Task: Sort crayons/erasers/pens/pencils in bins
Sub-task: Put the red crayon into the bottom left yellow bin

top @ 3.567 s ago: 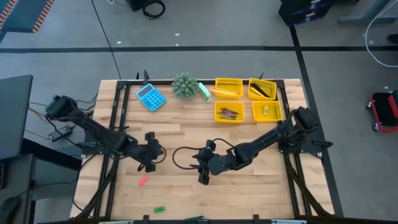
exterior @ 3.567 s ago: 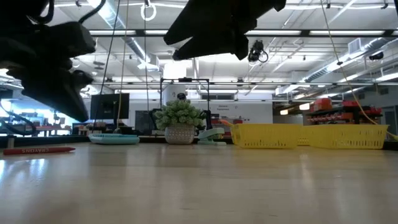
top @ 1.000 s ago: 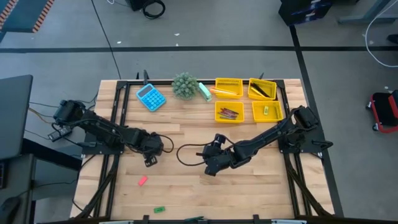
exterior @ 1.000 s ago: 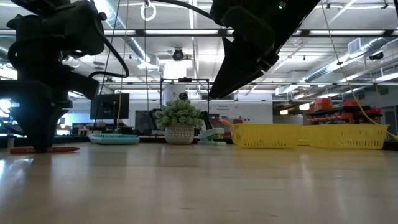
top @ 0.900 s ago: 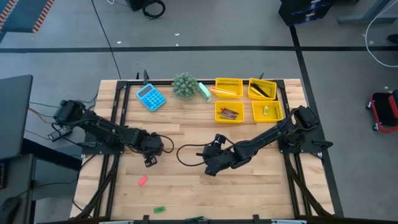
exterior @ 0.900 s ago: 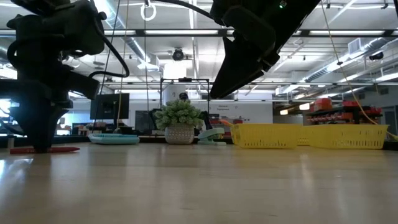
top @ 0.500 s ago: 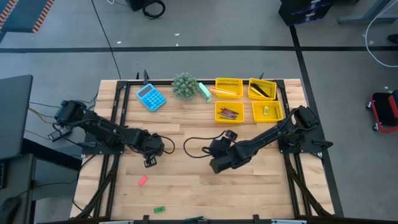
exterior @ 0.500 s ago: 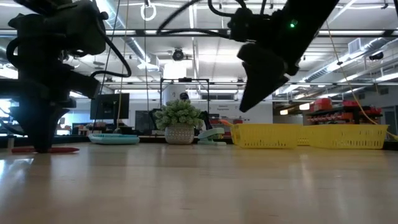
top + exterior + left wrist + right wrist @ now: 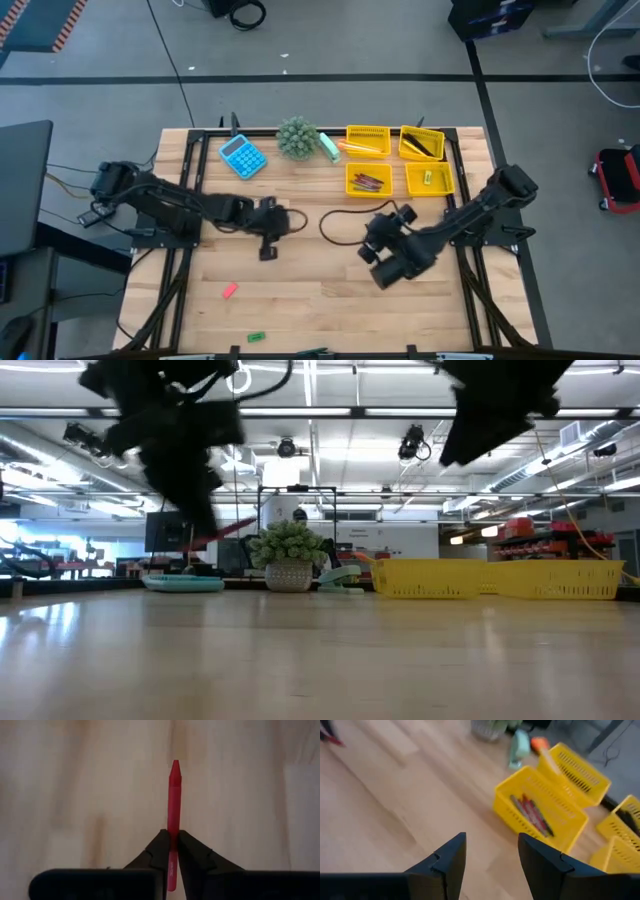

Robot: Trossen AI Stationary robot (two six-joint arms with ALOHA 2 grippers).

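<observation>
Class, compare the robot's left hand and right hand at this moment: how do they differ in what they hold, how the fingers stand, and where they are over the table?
The left hand is shut on a red crayon; the right hand holds nothing, its fingers spread open. From above, the left hand sits left of the table's middle, while the right hand sits right of the middle, below the bins. Both are dark two-finger hands raised off the table.
</observation>
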